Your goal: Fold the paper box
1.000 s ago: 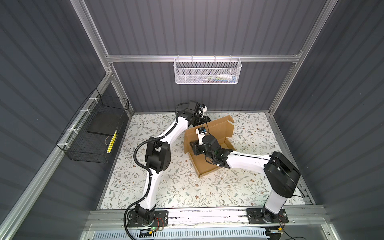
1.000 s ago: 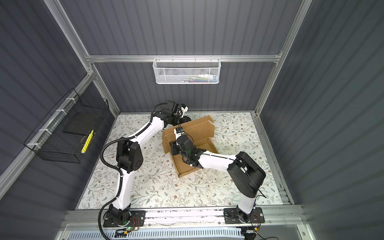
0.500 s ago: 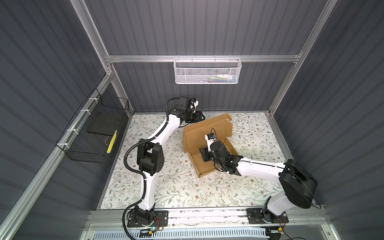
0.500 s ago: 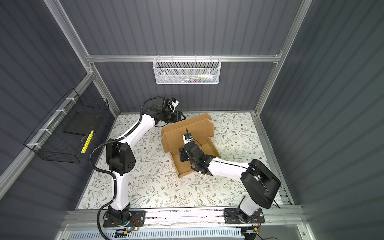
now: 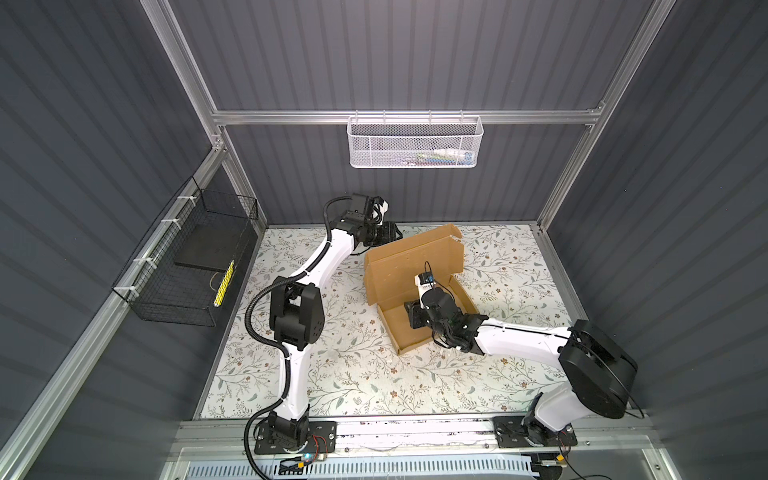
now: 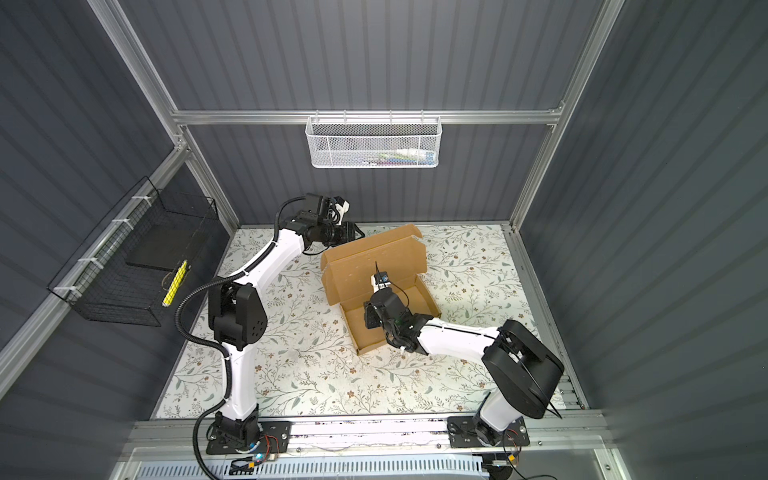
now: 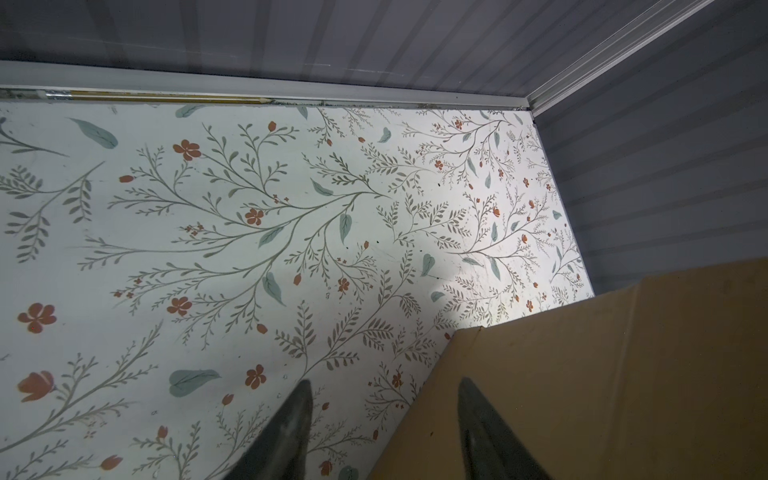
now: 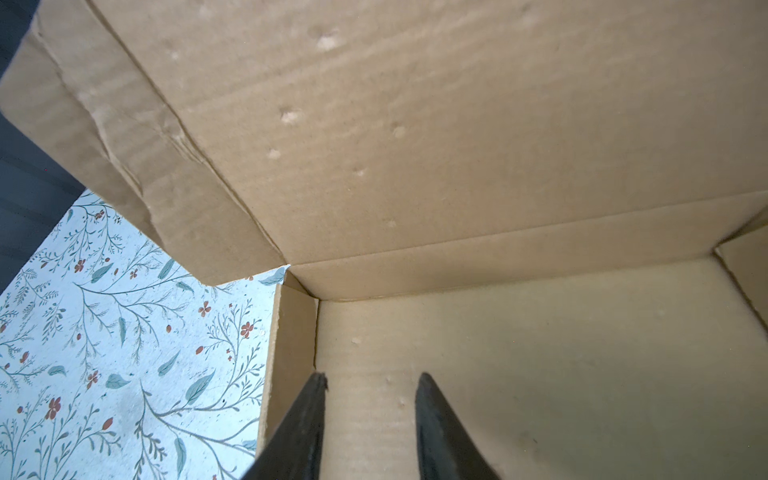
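The floral-patterned white bench (image 5: 332, 365) carries the plain brown corrugated cardboard paper box (image 5: 415, 259) toward its far middle. In both top views (image 6: 374, 259) the box is a shallow rectangular tray with low walls raised. Its wide lid panel stands up from the far wall and leans back, with short flaps bent at the lid's ends and a narrow strip folded along its top edge. The right wrist view (image 8: 457, 145) shows pale dents scattered over the lid's inner face and a crumpled crease on one end flap. The white mesh basket (image 5: 415, 145) on the back wall holds items whose print is too small to read. The right pincer (image 5: 411, 315) reaches into the tray from the near right, above the tray floor beside the left wall. It is released (image 8: 371, 376), with bare cardboard showing between its fingers. The left pincer (image 5: 392, 236) sits just beside the lid's far left corner, behind the panel. It is also released and grasps nothing (image 7: 384, 380): one finger lies over the bench, the other over the box's outer face (image 7: 602, 374).
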